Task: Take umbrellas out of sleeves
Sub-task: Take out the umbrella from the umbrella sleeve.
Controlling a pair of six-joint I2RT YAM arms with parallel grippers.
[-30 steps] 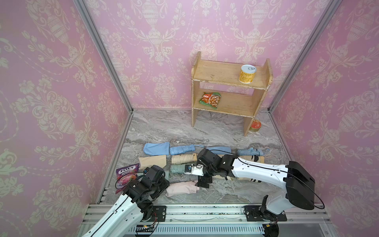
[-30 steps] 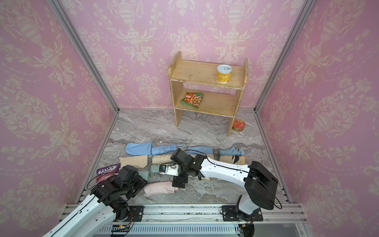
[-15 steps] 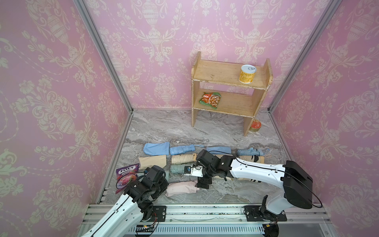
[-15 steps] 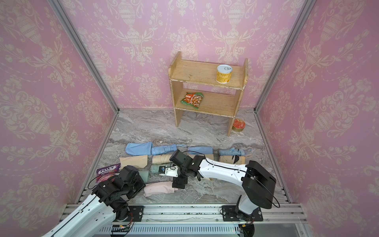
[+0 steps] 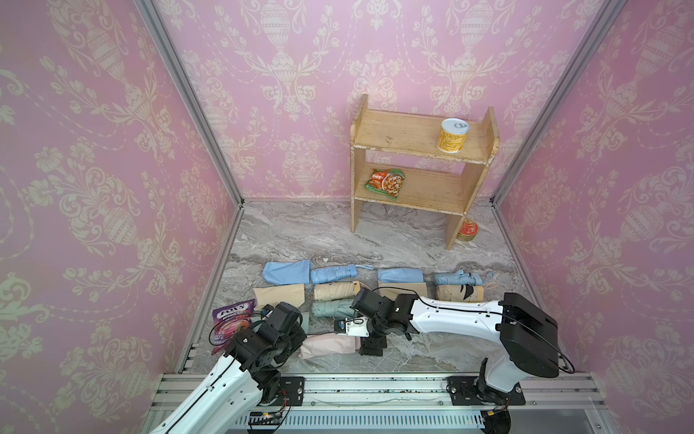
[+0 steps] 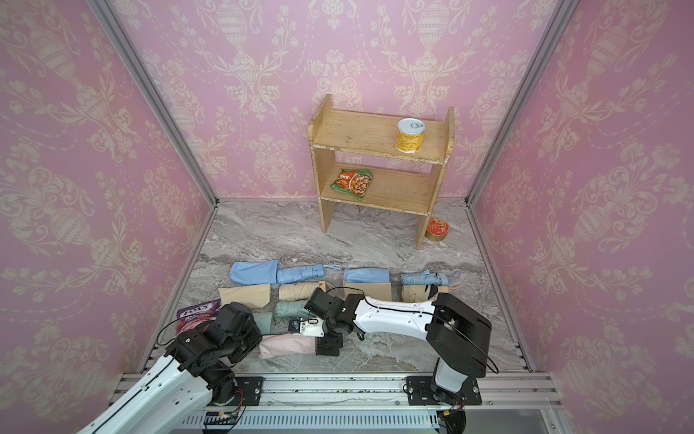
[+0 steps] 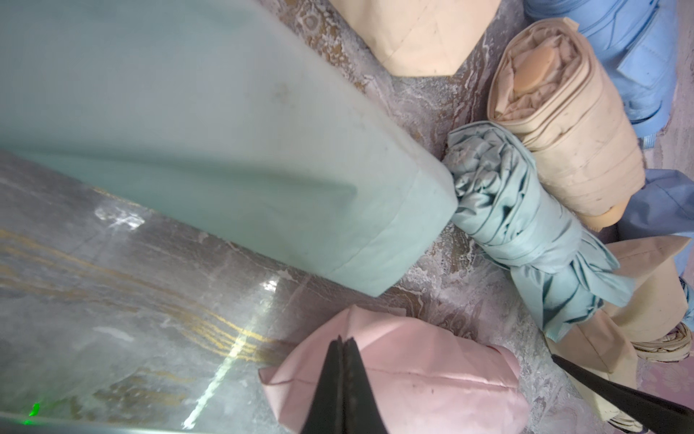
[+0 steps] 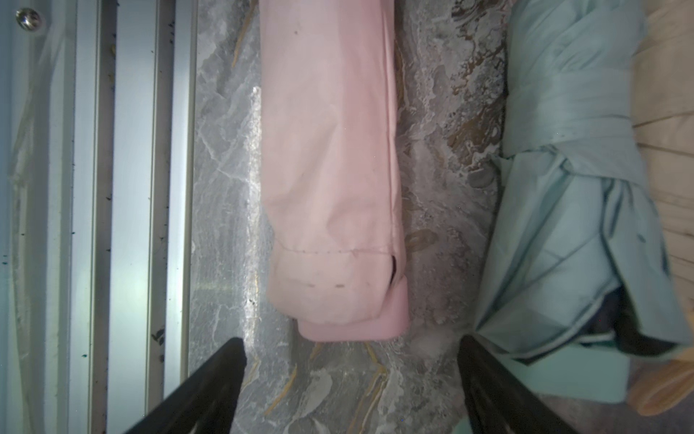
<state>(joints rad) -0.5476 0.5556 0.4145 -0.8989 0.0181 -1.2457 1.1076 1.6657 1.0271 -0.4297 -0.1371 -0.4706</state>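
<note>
Last one: pink sleeve point(image 5: 326, 344) still loaded.
Left gripper point(image 7: 342, 345) pinches its left end, right gripper point(image 8: 351, 340) jaws spread; other umbrellas point(image 5: 334, 273) out.

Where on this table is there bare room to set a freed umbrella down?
Bare marble lies between the wooden shelf and the row starting at the light blue sleeve, and between the right arm and the front rail. Crowded: everything from that row to the pink sleeve.
</note>
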